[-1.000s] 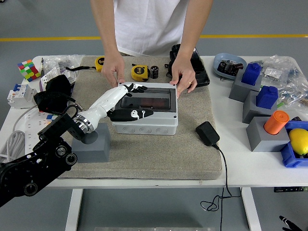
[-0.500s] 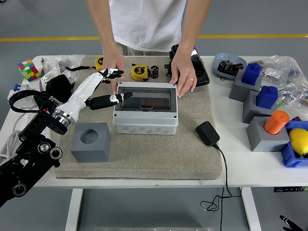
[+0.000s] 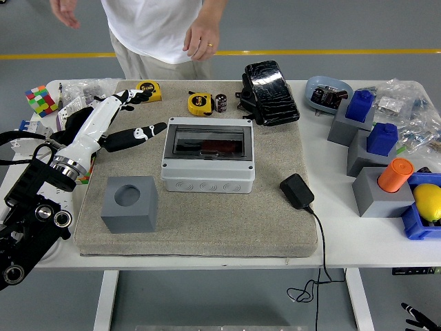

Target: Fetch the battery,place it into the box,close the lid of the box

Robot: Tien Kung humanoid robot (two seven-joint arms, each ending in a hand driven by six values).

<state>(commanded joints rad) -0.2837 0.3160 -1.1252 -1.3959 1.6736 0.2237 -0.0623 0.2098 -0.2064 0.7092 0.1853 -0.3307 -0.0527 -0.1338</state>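
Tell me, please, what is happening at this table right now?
Nothing is being handled. The grey box sits on the mat with its lid shut. The robot's left hand hangs open to the box's left, holding nothing. The person's hands are lifted off the table at the far side.

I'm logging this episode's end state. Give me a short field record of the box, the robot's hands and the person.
box: on the mat, lid shut
battery: one stands on the mat behind the box, beside a yellow tape measure
left hand: fingers open, holding nothing, left of the box, apart from it
right hand: only fingertips in view, at the bottom-right corner
person: at the far side, hands off the table
grey block: front left of the box
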